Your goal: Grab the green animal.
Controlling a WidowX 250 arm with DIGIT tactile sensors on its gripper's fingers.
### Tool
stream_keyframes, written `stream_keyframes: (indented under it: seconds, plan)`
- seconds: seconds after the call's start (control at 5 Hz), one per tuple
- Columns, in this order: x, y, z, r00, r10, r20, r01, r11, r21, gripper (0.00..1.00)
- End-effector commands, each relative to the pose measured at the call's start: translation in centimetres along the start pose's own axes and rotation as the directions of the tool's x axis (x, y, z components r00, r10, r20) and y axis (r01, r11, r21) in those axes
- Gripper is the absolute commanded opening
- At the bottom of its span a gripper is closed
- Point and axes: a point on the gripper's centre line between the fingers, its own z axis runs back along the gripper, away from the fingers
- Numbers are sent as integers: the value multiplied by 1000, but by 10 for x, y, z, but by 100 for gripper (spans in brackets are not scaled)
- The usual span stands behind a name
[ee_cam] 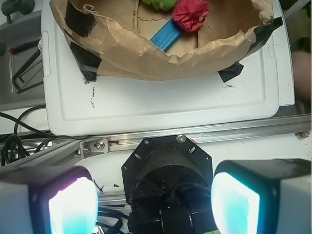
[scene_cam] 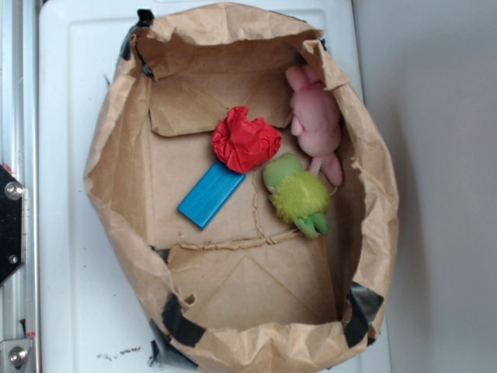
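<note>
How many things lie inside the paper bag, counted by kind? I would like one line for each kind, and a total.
Plush animals: 2, the green animal and the pink plush animal
Red paper ball: 1
Blue flat block: 1
Total: 4, all in the paper bag

— What does everything rest on?

— A white moulded plastic board (scene_cam: 70,155) with rounded corners, lying flat under the crumpled brown paper bag (scene_cam: 116,179).

— And around it?

— A silver aluminium rail (ee_cam: 234,130) runs along one edge. Beyond it lies a plain pale grey surface (scene_cam: 443,155).

— Any clutter?

— Black cables (ee_cam: 12,141) coil beside the rail in the wrist view. The light is even and soft.
</note>
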Motion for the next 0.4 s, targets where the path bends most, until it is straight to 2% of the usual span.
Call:
stream_keyframes:
  seconds: [0.0, 0.2]
  plan:
    - [0, 0, 0, 1000, 0, 0, 0, 1000, 0, 100]
    - [49, 7, -17, 999, -38, 3, 38, 997, 60, 100]
